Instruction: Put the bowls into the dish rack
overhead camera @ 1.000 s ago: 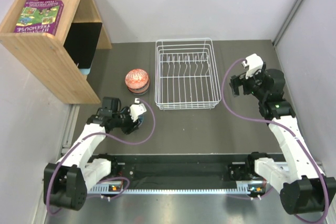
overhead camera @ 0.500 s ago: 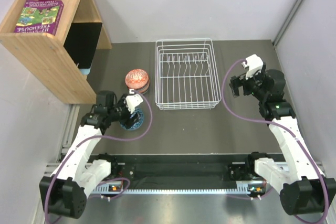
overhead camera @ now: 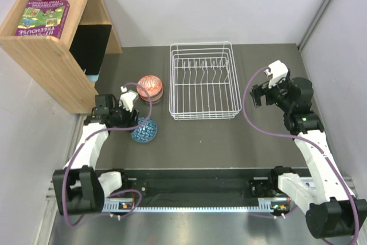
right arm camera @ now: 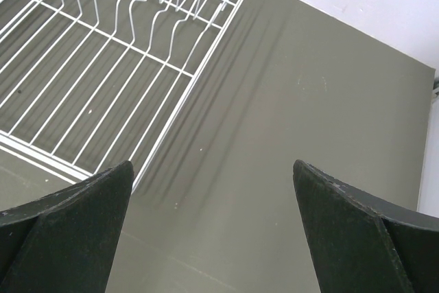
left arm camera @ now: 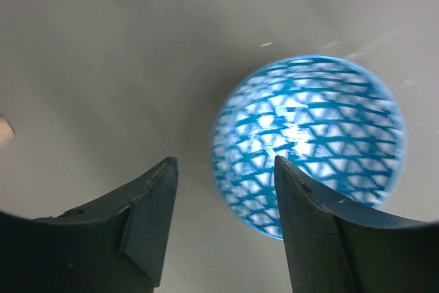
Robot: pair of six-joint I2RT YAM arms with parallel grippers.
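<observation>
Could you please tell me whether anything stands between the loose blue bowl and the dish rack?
Nothing visible does: only table lies between the blue-and-white bowl and the dish rack. The stacked bowls sit farther back, off that line.

The dark grey tabletop (overhead camera: 229, 142) carries a white wire dish rack (overhead camera: 202, 117) at 12 o'clock from its middle. A stack of bowls (overhead camera: 150, 87), red-and-white patterned on top, sits just beside the rack at 10 o'clock. A blue-and-white bowl (overhead camera: 144, 131) lies alone at 8 o'clock. A wooden shelf unit (overhead camera: 57, 55) stands at the left edge.
</observation>
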